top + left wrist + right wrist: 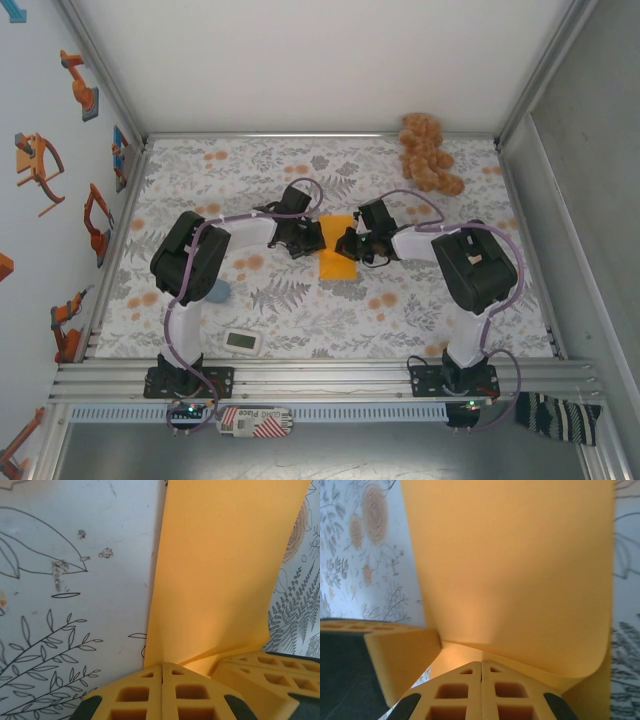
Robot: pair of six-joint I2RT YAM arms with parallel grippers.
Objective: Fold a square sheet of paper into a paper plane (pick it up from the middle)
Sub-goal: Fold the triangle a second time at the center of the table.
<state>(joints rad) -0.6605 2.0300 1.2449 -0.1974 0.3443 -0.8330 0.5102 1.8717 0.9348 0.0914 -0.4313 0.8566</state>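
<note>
Now square sheet of paper (336,265) runs near-far; left gripper (162,668), right gripper (481,665) pinch it.

Two black-and-white arms (247,233), purple cables (300,183), yellow grid-holed fingers (152,680)

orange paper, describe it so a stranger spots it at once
On the flower-print cloth, look mid-table where both arms' fingers meet. The square sheet of paper there is plain bright orange, unlike the cloth's pale flower prints and the lumpy tan plush toy.
</note>
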